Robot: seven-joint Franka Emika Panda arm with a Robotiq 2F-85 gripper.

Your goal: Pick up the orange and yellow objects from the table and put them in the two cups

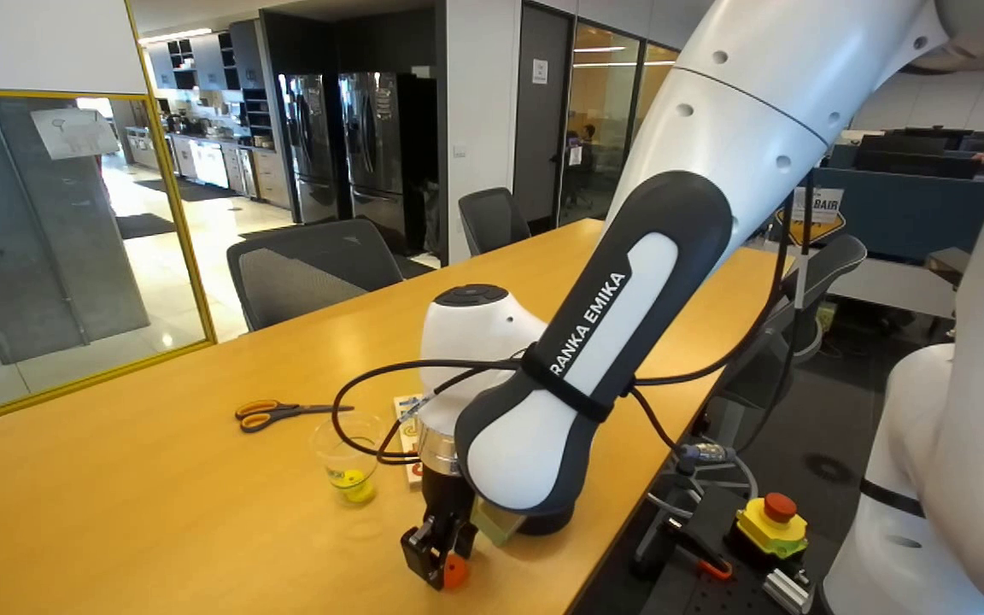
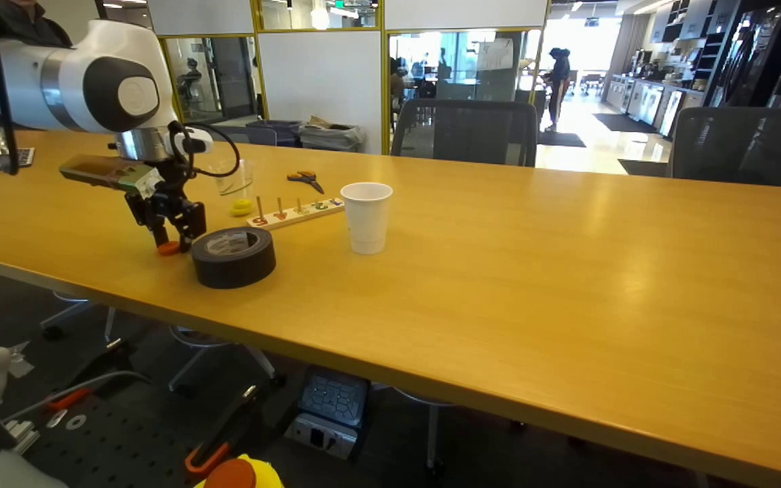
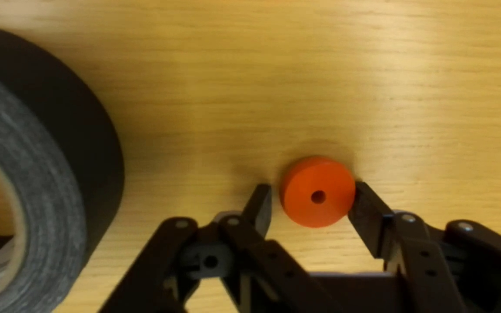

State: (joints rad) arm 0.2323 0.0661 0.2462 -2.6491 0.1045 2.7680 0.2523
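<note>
Lying between parted pincer (image 3: 312, 196) jaws, orange disc (image 3: 318, 184), on table (image 3: 233, 87)

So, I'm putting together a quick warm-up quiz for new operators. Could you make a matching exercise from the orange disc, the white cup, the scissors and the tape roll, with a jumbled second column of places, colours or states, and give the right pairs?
Things
1. Orange disc
2. White cup
3. Scissors
4. Tape roll

Places, colours or states
A. Upright, rim facing up
B. Black, ring-shaped, lying flat
C. Between the jaws of the gripper
D. Partly orange, partly dark

Right pairs: 1-C, 2-A, 3-D, 4-B
</note>
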